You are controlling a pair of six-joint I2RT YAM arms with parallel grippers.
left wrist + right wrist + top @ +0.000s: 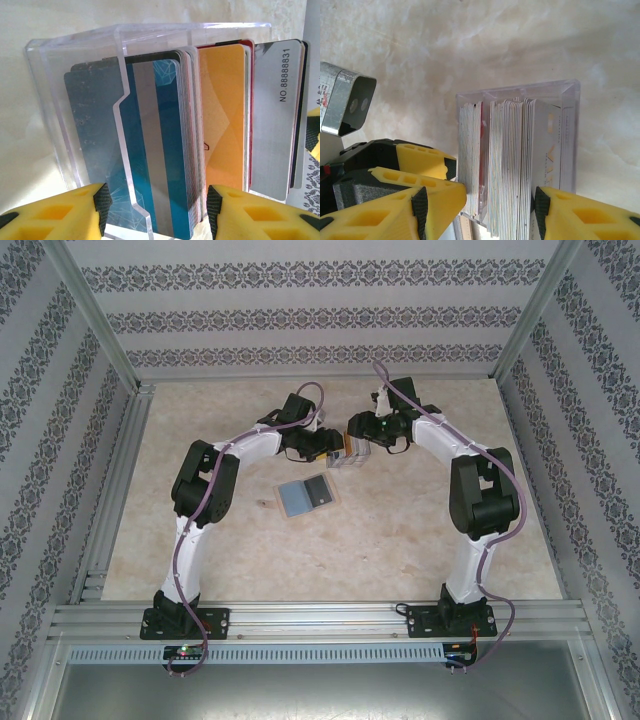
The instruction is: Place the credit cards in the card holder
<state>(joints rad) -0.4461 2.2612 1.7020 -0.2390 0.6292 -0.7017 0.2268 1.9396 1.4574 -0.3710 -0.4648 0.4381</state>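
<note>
- A clear plastic tray (155,31) stands on the table, with see-through walls and a stepped inner divider.
- The table (400,540) has a pale, marbled beige top.
- Striped, patterned wallpaper (300,315) covers the surrounding walls.
- Aluminium rails (320,618) run along the near edge.

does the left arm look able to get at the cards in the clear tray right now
Probably yes: the left gripper sits at the cards with a finger on each side, jaws apart. Only the notched front wall of the clear tray might crowd the grip.
</note>
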